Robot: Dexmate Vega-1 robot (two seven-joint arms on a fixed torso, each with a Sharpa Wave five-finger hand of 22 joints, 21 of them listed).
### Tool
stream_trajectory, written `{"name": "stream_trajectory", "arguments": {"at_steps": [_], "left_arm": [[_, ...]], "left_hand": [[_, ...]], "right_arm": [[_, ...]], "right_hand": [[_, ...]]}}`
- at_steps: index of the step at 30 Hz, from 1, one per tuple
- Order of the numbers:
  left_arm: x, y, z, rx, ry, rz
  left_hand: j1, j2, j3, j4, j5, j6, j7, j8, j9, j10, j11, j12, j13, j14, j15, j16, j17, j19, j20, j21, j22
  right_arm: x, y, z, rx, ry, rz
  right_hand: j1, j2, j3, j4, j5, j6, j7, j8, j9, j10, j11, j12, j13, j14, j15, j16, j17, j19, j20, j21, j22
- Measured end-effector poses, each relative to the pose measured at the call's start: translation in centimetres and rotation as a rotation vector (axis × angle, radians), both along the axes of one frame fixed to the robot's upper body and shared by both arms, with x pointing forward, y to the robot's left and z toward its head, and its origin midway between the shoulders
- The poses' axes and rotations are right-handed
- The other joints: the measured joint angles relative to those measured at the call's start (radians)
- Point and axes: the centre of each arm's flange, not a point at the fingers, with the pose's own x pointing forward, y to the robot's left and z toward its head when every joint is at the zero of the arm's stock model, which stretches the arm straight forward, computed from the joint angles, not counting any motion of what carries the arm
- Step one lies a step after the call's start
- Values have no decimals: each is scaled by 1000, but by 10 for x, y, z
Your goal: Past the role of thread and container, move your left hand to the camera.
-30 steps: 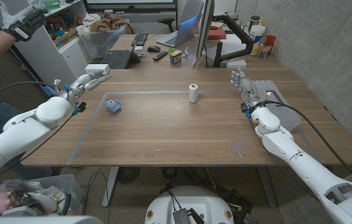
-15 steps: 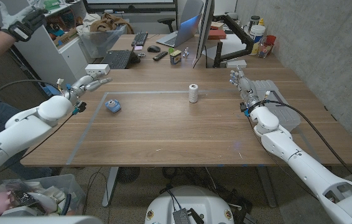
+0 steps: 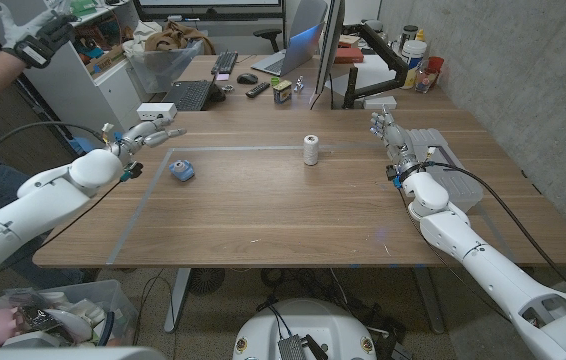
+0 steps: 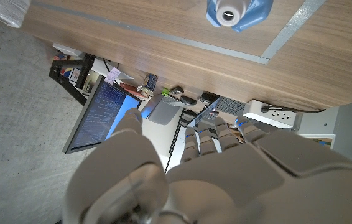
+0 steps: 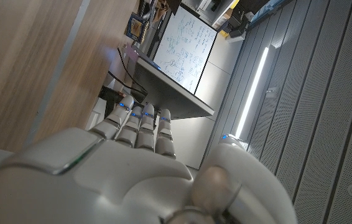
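We judge the reach toward the camera to be at its start: our left robot hand (image 3: pixel 145 131) hovers at the table's (image 3: pixel 263 215) far left edge, empty, fingers loosely spread and stretched toward the middle, the white arm trailing back to the near left corner. The blue camera (image 3: pixel 182 169) lies just beside it on the table, the white roll of thread (image 3: pixel 310 149) stands upright well apart toward the centre, and in the left wrist view the camera (image 4: pixel 235 14) shows beyond the fingertips (image 4: pixel 207 127). We can pick out the camera on the table near the left hand; the next move, we reckon, calls for a reach toward it without knocking it. Our right robot hand (image 3: pixel 391 135) waits at the right side, empty, fingers extended close together.
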Motion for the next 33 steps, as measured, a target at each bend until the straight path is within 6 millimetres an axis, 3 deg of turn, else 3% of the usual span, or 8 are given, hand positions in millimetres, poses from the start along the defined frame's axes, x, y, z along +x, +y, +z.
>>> {"name": "stream_trajectory", "arguments": {"at_steps": [23, 33], "left_arm": [[15, -8, -6, 89, 69, 54], [23, -10, -10, 117, 92, 72]], "left_hand": [[7, -7, 3, -11, -8, 11, -3, 1, 0, 5, -5, 0, 4, 9, 16, 0, 5, -2, 16, 0, 0], [18, -8, 1, -16, -8, 25, -18, 8, 0, 7, -18, 4, 4, 13, 13, 0, 5, 0, 25, 0, 5]], "right_arm": [[3, -3, 0, 7, -8, 0], [3, -2, 1, 13, -13, 2]], "right_hand": [[0, 0, -4, -4, 0, 3, -3, 0, 0, 5, 5, 0, 0, 0, 0, 0, 0, 5, -5, -10, 0], [0, 0, -4, -4, 0, 8, -9, 0, 0, 9, 2, 0, 0, 4, 4, 0, 0, 13, 2, -14, 0]]}}
